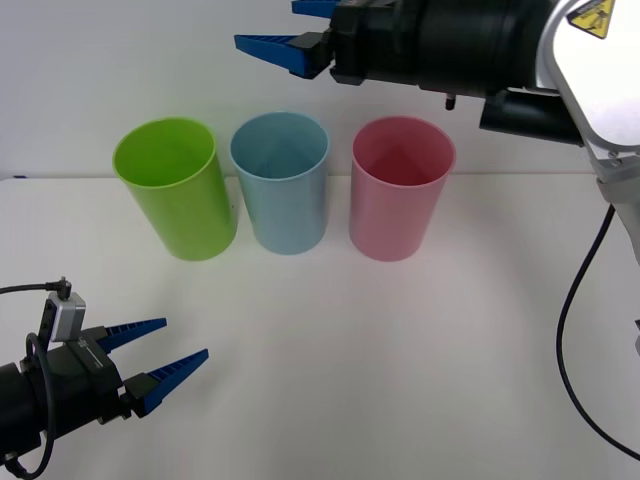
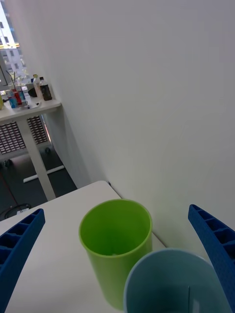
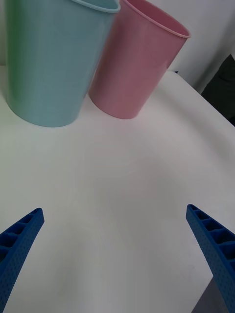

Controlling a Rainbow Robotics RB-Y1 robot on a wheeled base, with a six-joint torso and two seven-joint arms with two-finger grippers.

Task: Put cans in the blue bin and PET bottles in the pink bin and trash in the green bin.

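Bins: three cup-shaped plastic bins stand upright in one row on the white table.
Order: bright lime-green plastic round bin on the robot's left, light-blue plastic round bin in the middle, pink plastic round bin on the right.
Green bin's inside: something small and pale lies at the bottom; what it is cannot be told.
Right gripper: one, raised above and behind the light-blue bin, blue ribbed fingers spread, holding nothing.
Left gripper: one, low over the near table, fingers spread, holding nothing.
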